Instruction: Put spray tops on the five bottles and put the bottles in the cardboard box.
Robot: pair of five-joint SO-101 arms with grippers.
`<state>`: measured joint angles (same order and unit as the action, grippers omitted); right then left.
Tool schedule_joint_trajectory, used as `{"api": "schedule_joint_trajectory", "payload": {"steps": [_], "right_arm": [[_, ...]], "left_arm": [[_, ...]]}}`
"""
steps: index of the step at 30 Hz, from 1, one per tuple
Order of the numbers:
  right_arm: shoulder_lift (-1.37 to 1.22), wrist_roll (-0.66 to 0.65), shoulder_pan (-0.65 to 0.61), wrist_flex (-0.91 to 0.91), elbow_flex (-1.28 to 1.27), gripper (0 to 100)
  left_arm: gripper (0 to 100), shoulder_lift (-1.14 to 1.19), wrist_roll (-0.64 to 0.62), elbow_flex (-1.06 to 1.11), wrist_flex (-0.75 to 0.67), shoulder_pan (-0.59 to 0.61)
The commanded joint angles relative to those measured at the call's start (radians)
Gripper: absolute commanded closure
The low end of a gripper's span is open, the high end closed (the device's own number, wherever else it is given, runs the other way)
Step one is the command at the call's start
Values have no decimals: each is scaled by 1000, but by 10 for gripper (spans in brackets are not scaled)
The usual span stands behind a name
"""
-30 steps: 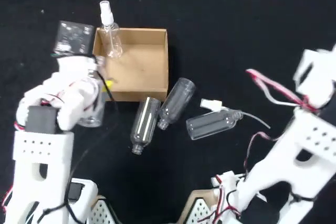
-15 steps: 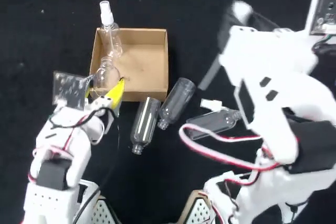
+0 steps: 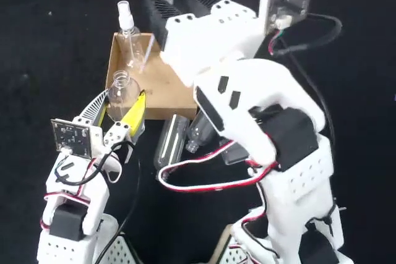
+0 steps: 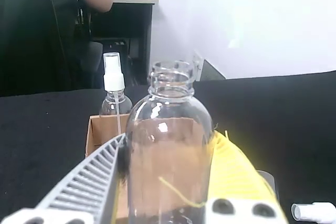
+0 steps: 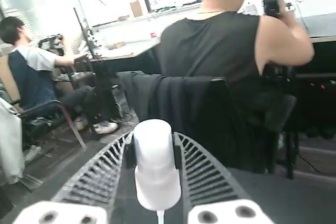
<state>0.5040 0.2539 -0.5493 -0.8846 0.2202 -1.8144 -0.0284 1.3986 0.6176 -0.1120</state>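
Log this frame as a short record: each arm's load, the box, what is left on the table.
left gripper: shut on an open-necked bottle, upright at the box's near left corner
right gripper: shut on a spray top, held up off the table
cardboard box: one capped bottle standing at its far left corner
table: uncapped bottles lying before the box, partly behind the right arm

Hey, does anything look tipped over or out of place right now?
Three clear bottles lie on their sides on the table in front of the cardboard box, partly behind the right arm; nothing spilled or broken.
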Motion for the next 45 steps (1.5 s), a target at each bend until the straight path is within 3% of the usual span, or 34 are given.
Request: {"api": "schedule_joint_trajectory", "payload": {"steps": [1,7,14,22,40,45], "right_arm": [[1,3,-44,89,-22,984],[2,3,-54,158,-84,984],[12,-94,-60,120,-101,984],[4,-91,-60,20,28,984],[12,-94,-77,-29,-140,979],[10,-97,-198,-161,-111,847]], "left_arm": [[971,-11,-8,12,-68,-30],[971,-11,-2,16,-74,-125],[971,-9,0,21,-72,-124],[970,-9,0,76,-137,-124],[970,-9,0,85,-146,-124],[970,-9,0,82,-146,-124]]}}
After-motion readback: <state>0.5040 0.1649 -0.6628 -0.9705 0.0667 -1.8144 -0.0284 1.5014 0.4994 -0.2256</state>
